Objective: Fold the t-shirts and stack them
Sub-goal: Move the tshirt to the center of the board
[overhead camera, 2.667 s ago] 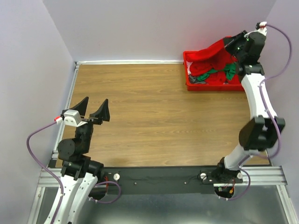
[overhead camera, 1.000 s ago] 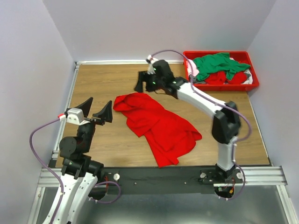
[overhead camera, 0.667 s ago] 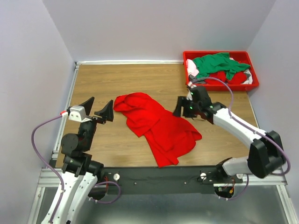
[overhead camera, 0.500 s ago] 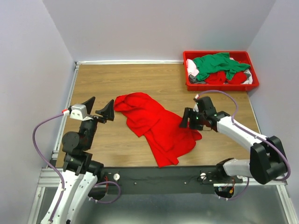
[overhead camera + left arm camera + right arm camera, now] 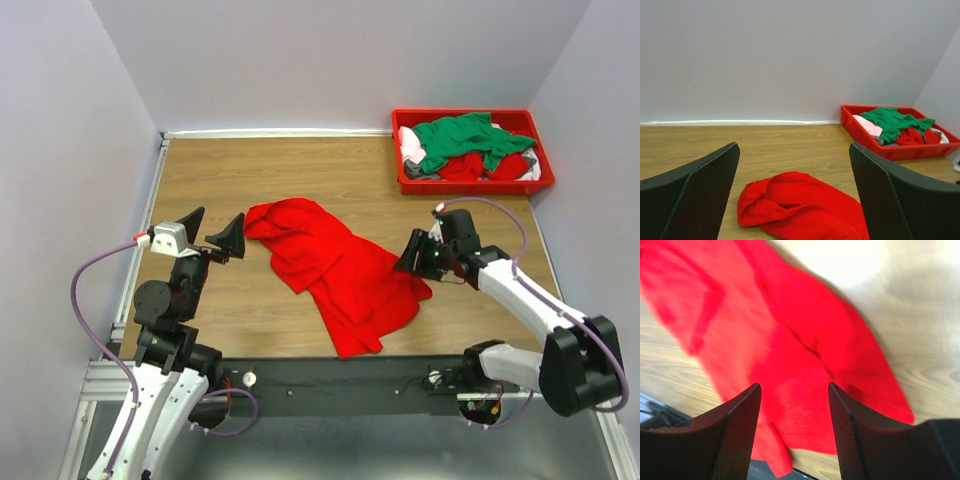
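Your red t-shirt lies crumpled on the bench. It runs slantwise from just beside the left gripper down toward the near edge, where its lowest fold ends close to the black rail.

The left gripper hangs over the bench's left side, jaws spread wide with nothing between them. Its wrist view shows the shirt's bunched end ahead, between the two fingers.

The right gripper sits at the shirt's right edge with its jaws apart. In its wrist view red cloth fills the gap but is not pinched. That view is blurred, so you cannot tell whether the tips touch the cloth.

Bare wood shows along the far wall, and between the shirt and the red bin in the far right corner. Walls stand close on the left, far and right sides.

In the bin a green t-shirt lies over red and pale cloth, most of it hidden underneath.
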Tool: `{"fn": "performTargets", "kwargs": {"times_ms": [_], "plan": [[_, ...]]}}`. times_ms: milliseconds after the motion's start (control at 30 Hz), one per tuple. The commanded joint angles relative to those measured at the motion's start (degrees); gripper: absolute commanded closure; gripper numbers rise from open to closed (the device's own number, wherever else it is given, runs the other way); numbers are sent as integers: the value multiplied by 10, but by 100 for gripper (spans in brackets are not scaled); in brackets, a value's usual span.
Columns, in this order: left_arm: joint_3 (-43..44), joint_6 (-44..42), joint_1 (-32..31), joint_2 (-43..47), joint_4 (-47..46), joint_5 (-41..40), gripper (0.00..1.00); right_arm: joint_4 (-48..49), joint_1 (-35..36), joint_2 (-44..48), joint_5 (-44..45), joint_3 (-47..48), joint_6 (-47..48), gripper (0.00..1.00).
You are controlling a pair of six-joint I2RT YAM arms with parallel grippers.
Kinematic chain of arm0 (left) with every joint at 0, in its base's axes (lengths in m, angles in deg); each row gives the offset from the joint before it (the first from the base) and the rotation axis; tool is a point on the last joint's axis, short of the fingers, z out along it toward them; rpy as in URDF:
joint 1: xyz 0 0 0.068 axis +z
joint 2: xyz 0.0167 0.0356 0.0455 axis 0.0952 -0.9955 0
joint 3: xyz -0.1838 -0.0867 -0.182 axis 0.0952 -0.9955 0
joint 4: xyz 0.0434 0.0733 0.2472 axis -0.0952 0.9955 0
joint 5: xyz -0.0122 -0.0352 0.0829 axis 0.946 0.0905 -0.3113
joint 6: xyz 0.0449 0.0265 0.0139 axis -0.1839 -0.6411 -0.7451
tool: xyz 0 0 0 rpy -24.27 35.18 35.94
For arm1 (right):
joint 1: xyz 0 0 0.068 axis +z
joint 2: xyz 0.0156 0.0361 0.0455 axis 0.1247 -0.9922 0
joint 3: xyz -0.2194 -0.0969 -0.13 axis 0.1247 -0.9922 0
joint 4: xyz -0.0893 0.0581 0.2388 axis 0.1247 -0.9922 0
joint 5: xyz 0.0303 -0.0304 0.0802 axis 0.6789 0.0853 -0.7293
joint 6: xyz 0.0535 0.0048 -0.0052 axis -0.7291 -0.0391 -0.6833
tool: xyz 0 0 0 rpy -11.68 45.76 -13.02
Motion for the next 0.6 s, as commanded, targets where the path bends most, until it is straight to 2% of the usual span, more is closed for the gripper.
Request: {"fn": "performTargets", "kwargs": {"times_ms": [0,100,333,567], "plan": [[12,-4,-3,-4,2,10,2,-13,-1,28,-14,53,7,37],[12,-4,-2,-5,1,10,2,-21,-1,13,-40,57,8,37],[13,-4,-3,-5,5,8,2,-1,1,-42,-89,1,21,36],[14,-4,-2,-5,6,8,2,18,0,-69,-13,-25,6,37]]}}
